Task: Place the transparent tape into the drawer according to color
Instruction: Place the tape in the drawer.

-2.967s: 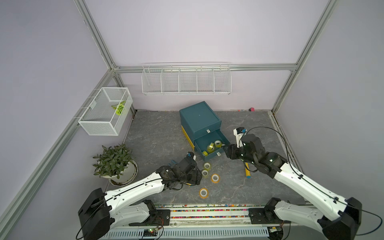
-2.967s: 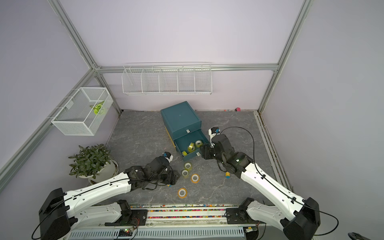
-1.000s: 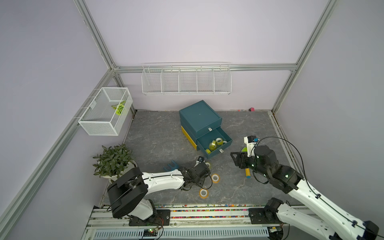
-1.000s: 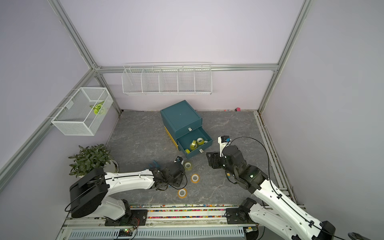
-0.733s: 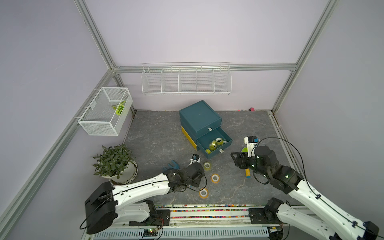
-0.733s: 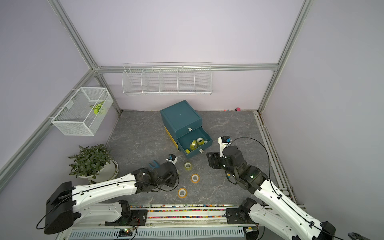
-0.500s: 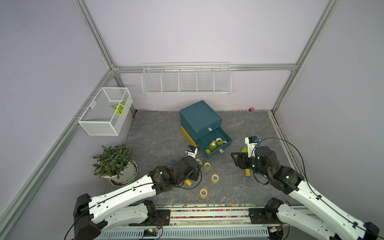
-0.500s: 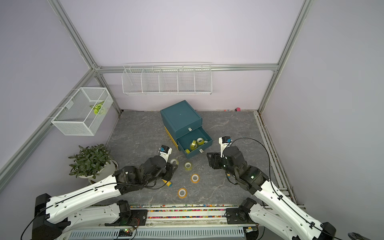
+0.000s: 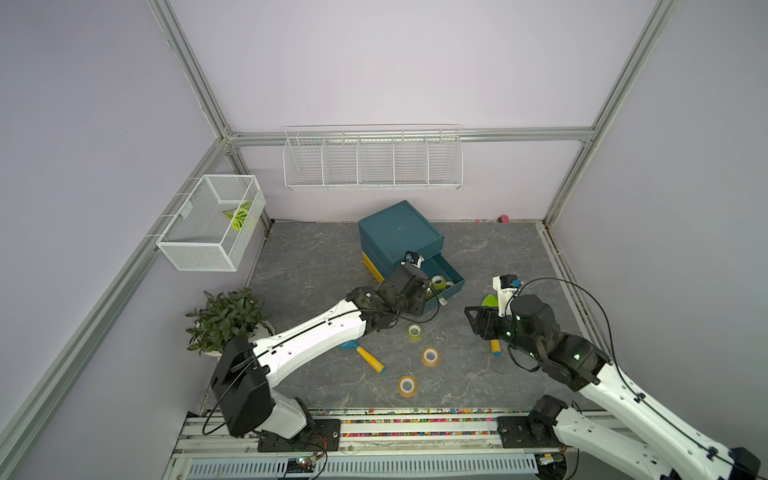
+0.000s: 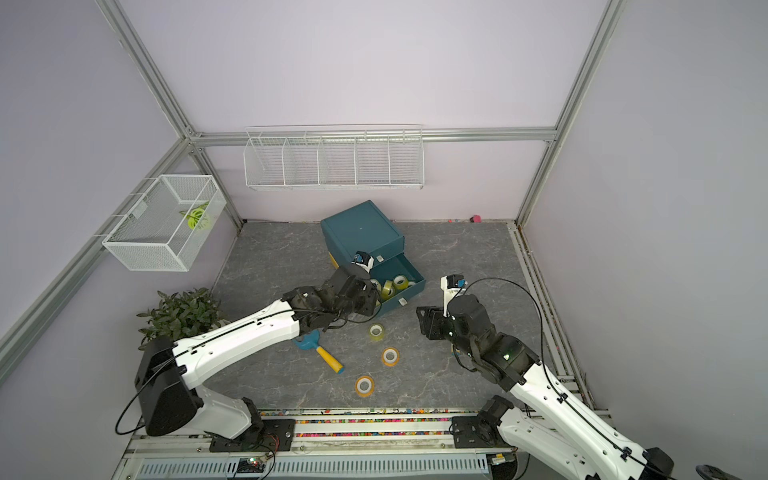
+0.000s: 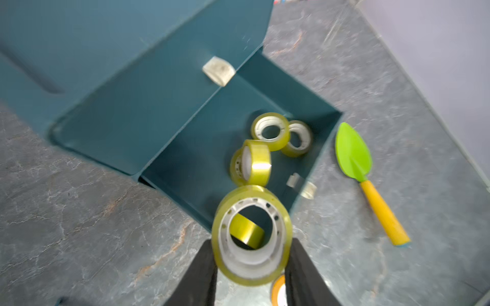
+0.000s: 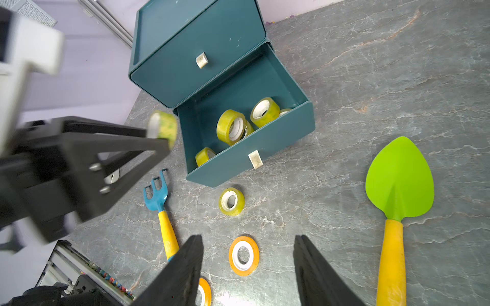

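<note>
Left hand (image 11: 252,245) clamped on a yellow-green tape roll (image 11: 249,265), one finger on each side of the rim, hole facing the wrist camera. Held roll sits at the corner of the open drawer (image 11: 196,164), partly over its inside, partly over the grey tabletop (image 11: 79,212), not lying on either. In both top views the left arm runs from lower left to frame center and its wrist covers that corner, so the held roll is hidden in the top left view, but it shows at the fingertips in the top right view.

The open drawer is the lower one of a teal drawer unit (image 9: 399,232) at frame center; upper drawer (image 12: 196,71) closed. Inside the open one: several yellow-green rolls (image 10: 388,289), some on edge, some leaning on each other.

Right hand (image 12: 248,237) has fingers apart with nothing between them, right of center in the top views, well apart from the drawer. Near orange roll (image 12: 244,255) lies flat on the tabletop ahead of it, untouched. Far orange roll (image 9: 407,386) is lower center, near the front rail. Loose yellow-green roll (image 9: 414,332) lies flat just in front of the drawer.

Blue rake (image 9: 363,355), yellow handle, lies left of the loose rolls, head partly under the left arm. Green trowel (image 12: 399,180), yellow handle, lies right of the drawer, mostly hidden by the right arm in the top views.
</note>
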{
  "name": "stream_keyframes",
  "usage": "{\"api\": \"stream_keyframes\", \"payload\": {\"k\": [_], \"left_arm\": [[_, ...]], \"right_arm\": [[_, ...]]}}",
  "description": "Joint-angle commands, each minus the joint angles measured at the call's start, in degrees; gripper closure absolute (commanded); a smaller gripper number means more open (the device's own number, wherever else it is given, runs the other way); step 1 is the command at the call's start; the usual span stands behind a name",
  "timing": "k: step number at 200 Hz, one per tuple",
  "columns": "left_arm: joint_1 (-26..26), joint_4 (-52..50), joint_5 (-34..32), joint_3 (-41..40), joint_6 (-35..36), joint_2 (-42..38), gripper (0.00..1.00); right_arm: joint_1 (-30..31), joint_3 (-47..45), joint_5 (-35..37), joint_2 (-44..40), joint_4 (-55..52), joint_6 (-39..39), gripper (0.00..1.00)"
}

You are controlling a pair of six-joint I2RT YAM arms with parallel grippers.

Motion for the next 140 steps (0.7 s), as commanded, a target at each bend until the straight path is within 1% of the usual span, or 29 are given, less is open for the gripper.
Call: {"api": "stream_keyframes", "payload": {"k": [1, 25, 45, 62, 84, 119, 140], "left_arm": [[2.55, 1.44, 1.94, 1.65, 0.52, 2.46, 0.66], [3.78, 1.39, 2.31, 1.92, 0.22, 4.64, 0.65], [3.84, 1.42, 2.97, 2.01, -0.17, 5.1, 0.55], [3.88, 1.35, 2.97, 2.27, -0.27, 5.17, 0.43], [3.88, 0.8, 2.95, 2.88, -0.23, 4.91, 0.34], [3.88, -2.42, 4.54, 4.84, -1.09, 2.87, 0.22], [3.87, -2.28, 6.33, 3.33, -2.02, -1.14, 0.16]], "right_arm": [[0.3, -1.21, 1.29, -0.7, -0.84, -0.08, 0.4], [0.24, -1.25, 1.09, -0.5, -0.54, -0.1, 0.4], [0.25, -1.42, 0.74, -0.2, -0.09, -0.2, 0.39], [0.32, -1.54, 0.65, -0.07, 0.23, -0.02, 0.38], [0.32, -1.38, 0.15, 0.19, 0.34, -0.07, 0.37], [0.31, -1.24, -1.03, 0.35, -0.19, -0.16, 0.38], [0.33, -1.16, -2.44, 0.69, -0.75, -0.41, 0.38]]}}
